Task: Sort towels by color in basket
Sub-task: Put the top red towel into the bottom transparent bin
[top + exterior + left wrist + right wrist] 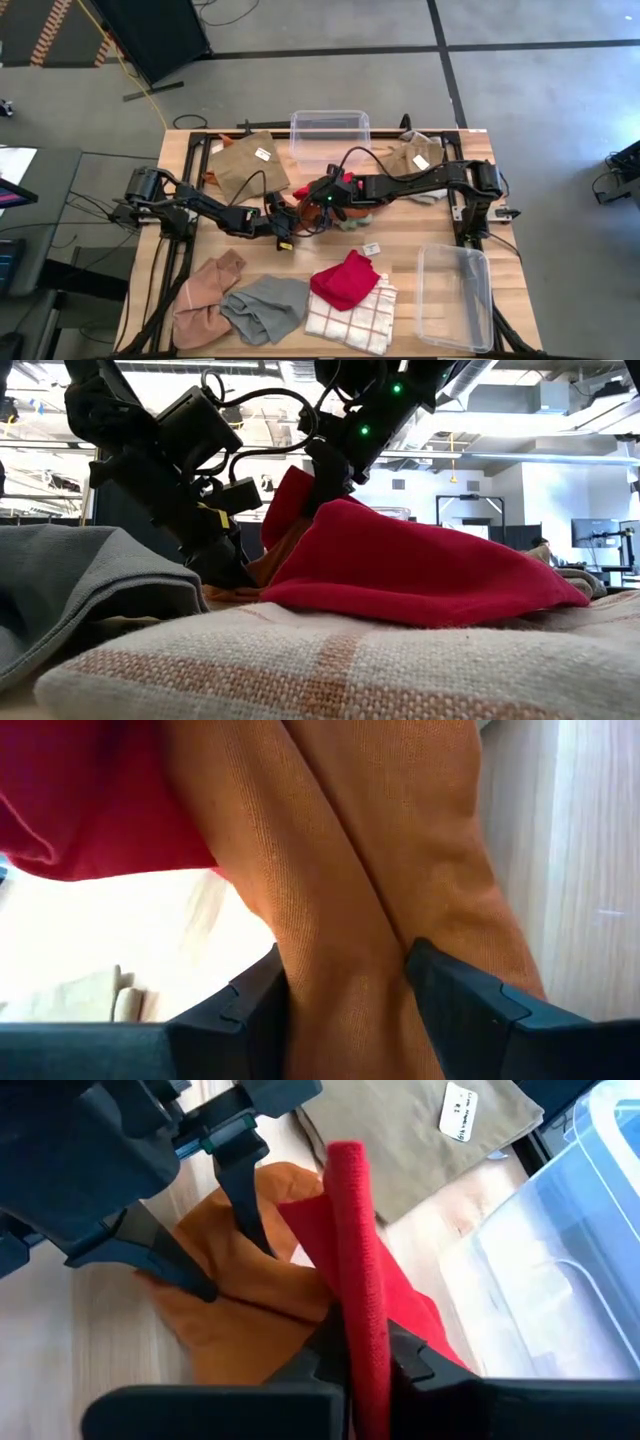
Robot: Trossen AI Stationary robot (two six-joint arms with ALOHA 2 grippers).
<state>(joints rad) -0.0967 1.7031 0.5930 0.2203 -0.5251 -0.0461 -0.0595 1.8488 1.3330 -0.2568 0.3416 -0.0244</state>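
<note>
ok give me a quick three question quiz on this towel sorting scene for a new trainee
1. True or false: the left gripper is shut on the red towel.
2. Multiple choice: what lies directly under the second red towel at the table's front? A) grey towel B) white checked towel C) clear bin
3. Fill in: the right gripper is shut on the ___ towel.

Key:
1. False. It is part open over the orange towel.
2. B, the white checked towel; the grey towel lies beside it.
3. red
</note>
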